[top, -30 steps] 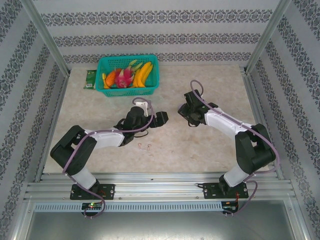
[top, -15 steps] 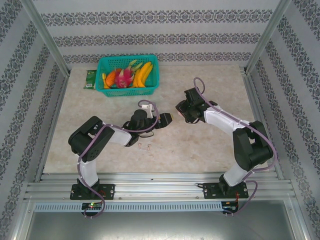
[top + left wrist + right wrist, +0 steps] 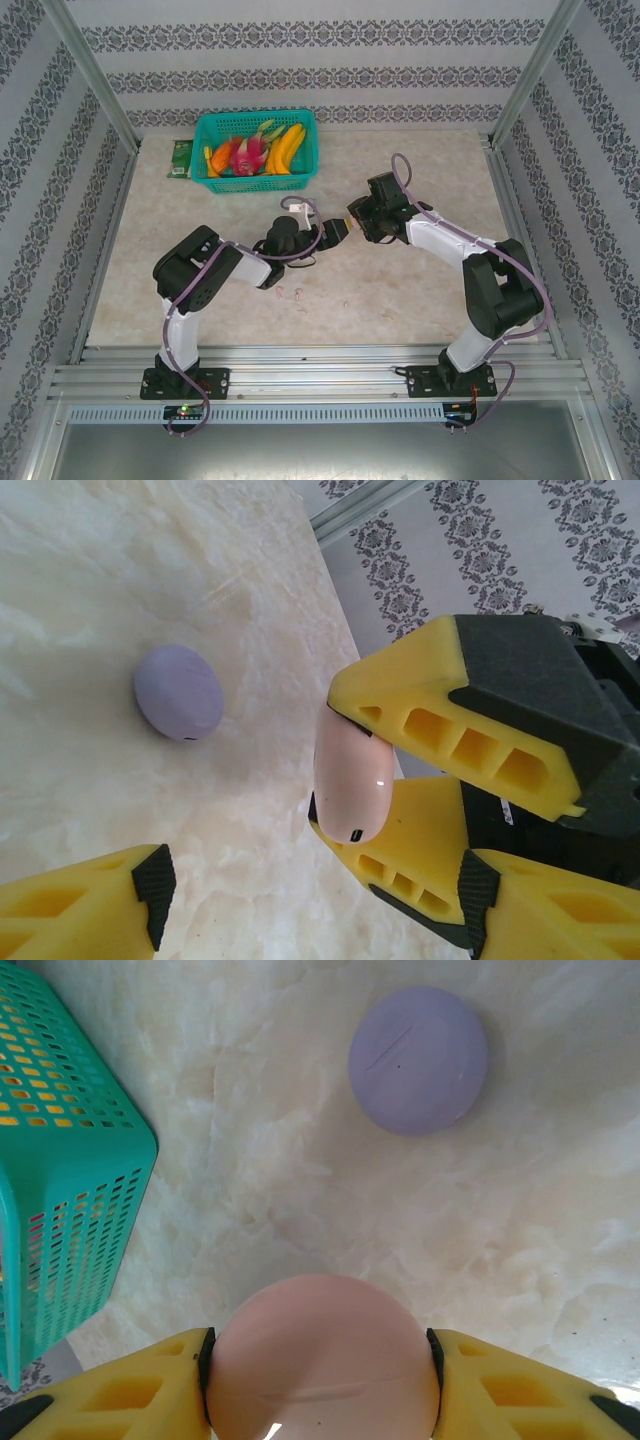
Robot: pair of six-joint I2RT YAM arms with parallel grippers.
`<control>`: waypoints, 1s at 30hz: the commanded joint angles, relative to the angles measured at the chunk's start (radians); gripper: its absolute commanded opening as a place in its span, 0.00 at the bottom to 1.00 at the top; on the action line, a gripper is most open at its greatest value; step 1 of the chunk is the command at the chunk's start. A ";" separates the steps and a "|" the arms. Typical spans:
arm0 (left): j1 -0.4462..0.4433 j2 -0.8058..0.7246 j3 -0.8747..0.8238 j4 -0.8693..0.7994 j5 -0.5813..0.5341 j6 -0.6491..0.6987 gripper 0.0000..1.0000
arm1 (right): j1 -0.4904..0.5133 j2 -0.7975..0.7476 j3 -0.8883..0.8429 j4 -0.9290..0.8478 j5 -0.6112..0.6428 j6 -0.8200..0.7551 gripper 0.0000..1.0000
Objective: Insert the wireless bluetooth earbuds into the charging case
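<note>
Evidently pink charging case (image 3: 352,780) is clamped by right end effector (image 3: 352,222) for opening; left end effector (image 3: 333,234) is held apart

Table (image 3: 300,1210) lies bare around the purple case (image 3: 418,1060) (basket (image 3: 60,1160) seemingly well aside).

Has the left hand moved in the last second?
Yes. The left hand moved right, farther from the green basket, toward the pink case in the right hand.
</note>
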 commanded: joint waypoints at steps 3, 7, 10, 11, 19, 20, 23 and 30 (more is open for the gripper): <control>0.004 0.038 0.044 0.092 0.020 -0.023 0.72 | 0.025 0.015 0.023 0.034 -0.015 0.045 0.47; 0.003 0.061 0.062 0.102 0.024 -0.029 0.70 | 0.036 0.017 0.023 0.040 -0.013 0.054 0.47; 0.003 0.074 0.074 0.104 0.027 -0.028 0.67 | 0.044 0.015 0.022 0.041 -0.012 0.057 0.47; 0.003 0.078 0.077 0.104 0.028 -0.030 0.66 | 0.047 0.015 0.020 0.040 -0.010 0.058 0.47; 0.003 0.105 0.101 0.112 0.018 -0.038 0.61 | 0.058 0.020 0.012 0.046 -0.012 0.063 0.47; 0.002 0.109 0.104 0.114 0.016 -0.040 0.59 | 0.059 0.020 0.011 0.046 -0.012 0.064 0.47; 0.003 0.118 0.110 0.119 0.014 -0.042 0.55 | 0.061 0.021 0.008 0.050 -0.012 0.066 0.47; 0.002 0.123 0.113 0.125 0.003 -0.045 0.46 | 0.063 0.020 -0.005 0.056 -0.008 0.068 0.46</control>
